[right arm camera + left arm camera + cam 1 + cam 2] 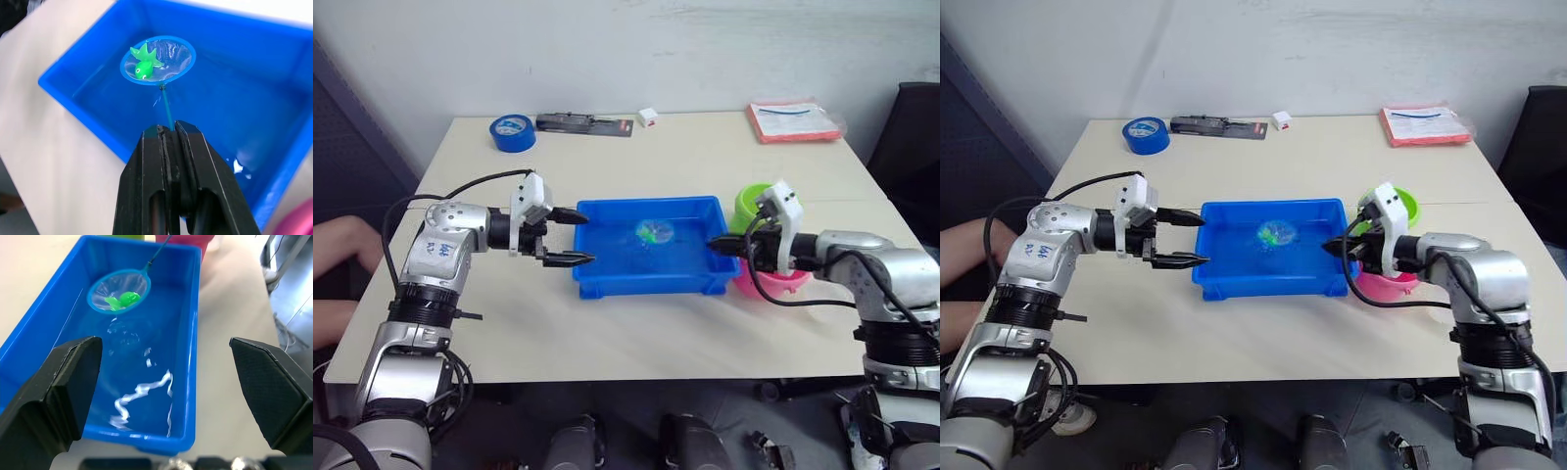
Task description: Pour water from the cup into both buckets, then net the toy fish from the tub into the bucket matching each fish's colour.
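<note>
Right gripper point(166, 134) clamps net point(158, 60) cradling green fish point(144, 66).

Bright, even light; glare streaks on tub point(146, 396) water.

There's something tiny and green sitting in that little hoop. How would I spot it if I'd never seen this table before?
Find the bright blue tub in the middle of the table, between the two arms. Over its water the right gripper holds a round blue-rimmed net by a thin stick. The green toy fish lies on that mesh: it is the lone green thing inside the tub, far smaller than the lime green bucket outside it.
</note>
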